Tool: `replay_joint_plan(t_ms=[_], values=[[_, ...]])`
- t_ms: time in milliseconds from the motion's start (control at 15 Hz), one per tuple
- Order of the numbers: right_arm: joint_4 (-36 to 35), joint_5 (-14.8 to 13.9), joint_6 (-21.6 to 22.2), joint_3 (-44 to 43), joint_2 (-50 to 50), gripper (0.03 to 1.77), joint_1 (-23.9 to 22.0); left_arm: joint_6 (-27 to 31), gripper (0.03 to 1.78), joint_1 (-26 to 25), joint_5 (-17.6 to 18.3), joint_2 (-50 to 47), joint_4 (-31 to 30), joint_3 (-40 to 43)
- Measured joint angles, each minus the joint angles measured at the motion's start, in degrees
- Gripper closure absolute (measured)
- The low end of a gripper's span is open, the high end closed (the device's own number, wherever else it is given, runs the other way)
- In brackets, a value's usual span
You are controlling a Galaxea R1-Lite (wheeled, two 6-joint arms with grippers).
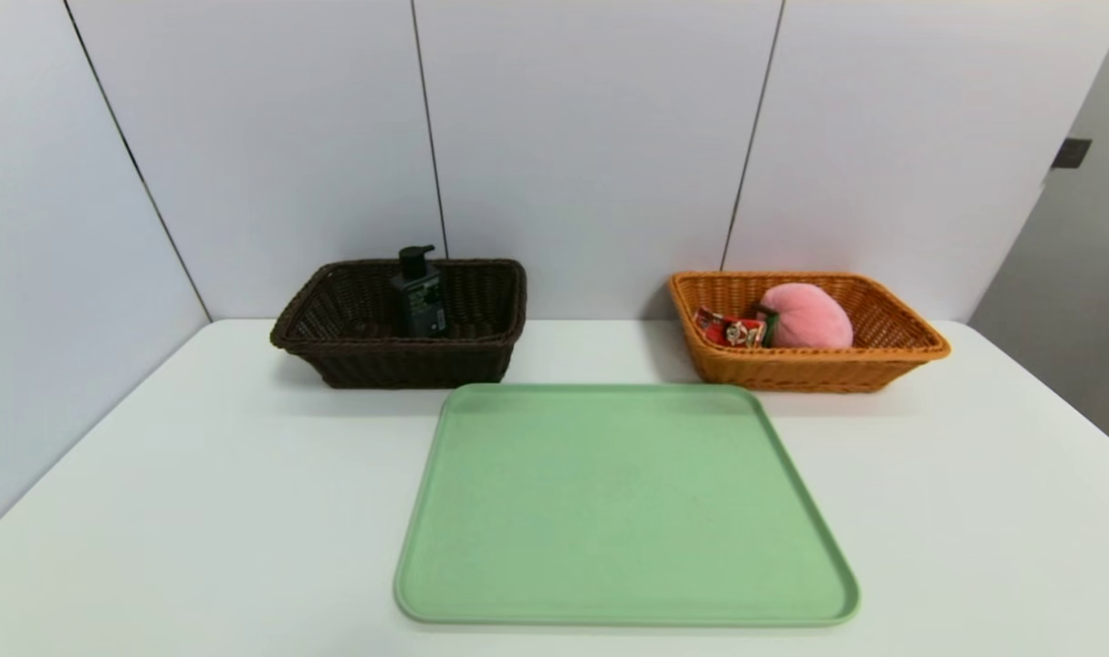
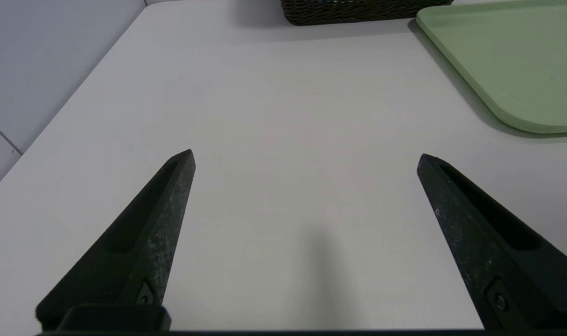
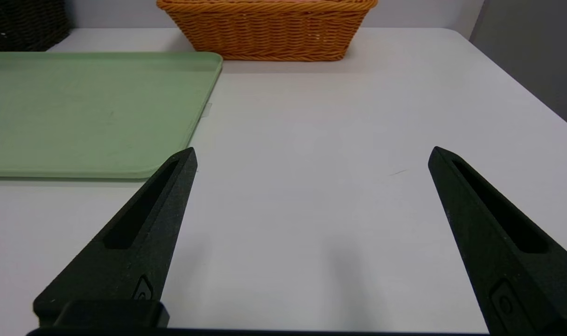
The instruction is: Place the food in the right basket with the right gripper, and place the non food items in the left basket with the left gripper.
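The dark brown left basket (image 1: 335,315) stands at the back left with a dark pump bottle (image 1: 418,294) upright inside it. At the back right, the orange right basket (image 1: 892,342) holds a pink plush peach (image 1: 808,315) and a red snack packet (image 1: 726,328). Neither gripper shows in the head view. My left gripper (image 2: 305,156) hangs open over bare table near the front left, nothing between its fingers. My right gripper (image 3: 312,151) is open over bare table near the front right, also holding nothing. Any pens in the brown basket are hidden by its wall.
A flat green tray (image 1: 622,502) lies in the middle of the white table (image 1: 152,511), in front of both baskets, with nothing on it. White wall panels close off the back and left. The tray's corner (image 2: 512,70) lies beside the left gripper, and its edge (image 3: 96,112) beside the right.
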State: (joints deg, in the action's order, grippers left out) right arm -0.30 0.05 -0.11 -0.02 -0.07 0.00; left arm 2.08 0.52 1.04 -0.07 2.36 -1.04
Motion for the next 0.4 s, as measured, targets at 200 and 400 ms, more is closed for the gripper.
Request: replay_joint_plan(t_ms=[200,400], values=[[0.0,0.0,0.0,0.0,0.0,0.09,0.0,0.0,0.12,0.0,0.0,0.0,0.0,0.0],[0.0,0.0,0.1,0.0,0.0,0.09,0.0,0.0,0.12,0.0,0.0,0.0,0.0,0.0]])
